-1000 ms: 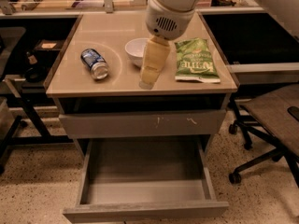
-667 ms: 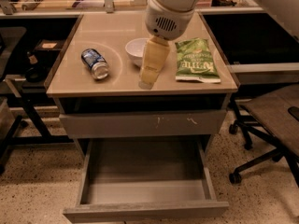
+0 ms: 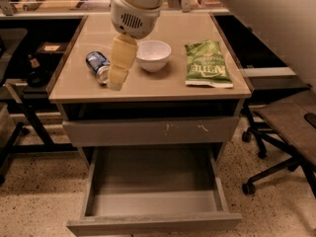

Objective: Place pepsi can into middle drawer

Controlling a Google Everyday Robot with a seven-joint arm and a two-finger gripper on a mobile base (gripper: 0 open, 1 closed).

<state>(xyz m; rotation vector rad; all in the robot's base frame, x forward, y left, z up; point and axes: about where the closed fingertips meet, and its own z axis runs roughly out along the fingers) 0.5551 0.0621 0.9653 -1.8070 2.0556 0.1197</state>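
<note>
1. Pepsi can [image 3: 97, 65] (small blue drink can, white markings, silver metal ends): lying on its side, left part of the tan wooden cabinet top [image 3: 148, 85], not yet lifted.
2. Gripper [image 3: 115, 84] (cream two-finger, on a white round wrist): pointing down, tip well above the cabinet top, appearing just beside the Pepsi can's right side, overlapping it in this view. Contact unclear. Spread or pressed together: cannot tell.
3. Middle drawer [image 3: 153, 174] (wide shallow grey, plain front, grey floor): pulled out below the cabinet, nothing inside.
4. Grey drawer front with white scratch marks [image 3: 148, 131]: shut, directly above the open one.
5. Round white bowl [image 3: 153, 55]: just right of the gripper. Green crinkled chip bag [image 3: 207, 63]: farther right, well apart from the Pepsi can.
6. Step, as judged: reach and grasp; transfer not begun.
7. Next move calls for: centring over the Pepsi can, closing across its round body, lifting clear of the bowl, carrying forward past the table edge, lowering into the open drawer.
</note>
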